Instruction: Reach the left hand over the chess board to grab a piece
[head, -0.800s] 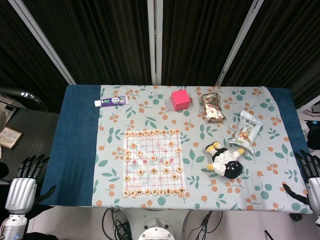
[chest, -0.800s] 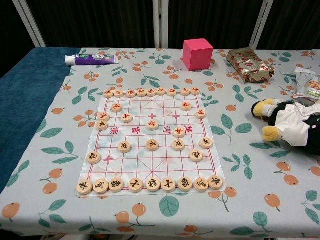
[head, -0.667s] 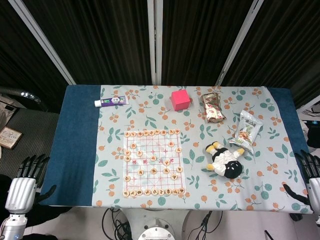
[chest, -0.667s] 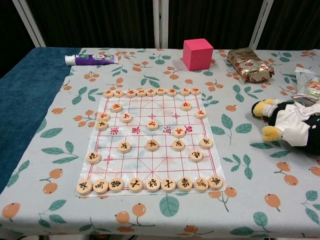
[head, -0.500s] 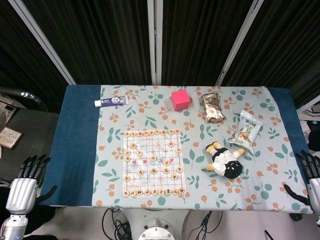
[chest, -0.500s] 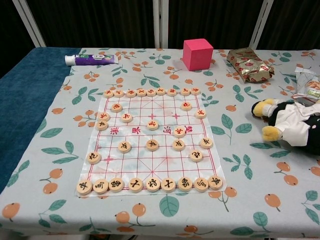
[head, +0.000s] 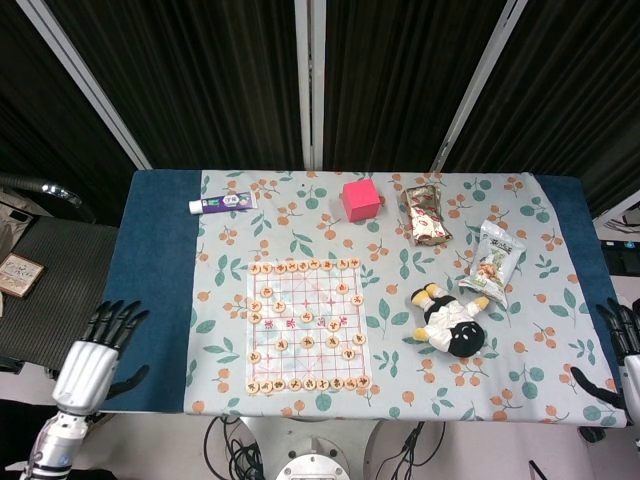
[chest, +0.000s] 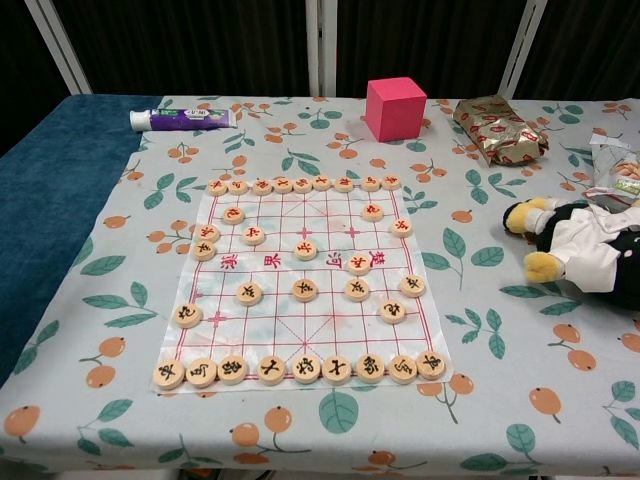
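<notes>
The chess board (head: 306, 322) (chest: 303, 285) is a white sheet with red lines lying mid-table, with several round wooden pieces (chest: 305, 290) on it. My left hand (head: 93, 354) hovers at the table's near left corner over the blue cloth, fingers spread and holding nothing, well left of the board. My right hand (head: 622, 350) shows only at the far right edge of the head view, fingers apart and empty. The chest view shows neither hand.
A toothpaste tube (head: 222, 203) lies at the back left and a pink cube (head: 360, 199) behind the board. A foil snack bag (head: 425, 214), a second snack pack (head: 495, 260) and a plush penguin (head: 448, 320) lie to the board's right.
My left hand has moved right and inward, from beside the table to over its near left corner. The right hand and the pieces have not shifted.
</notes>
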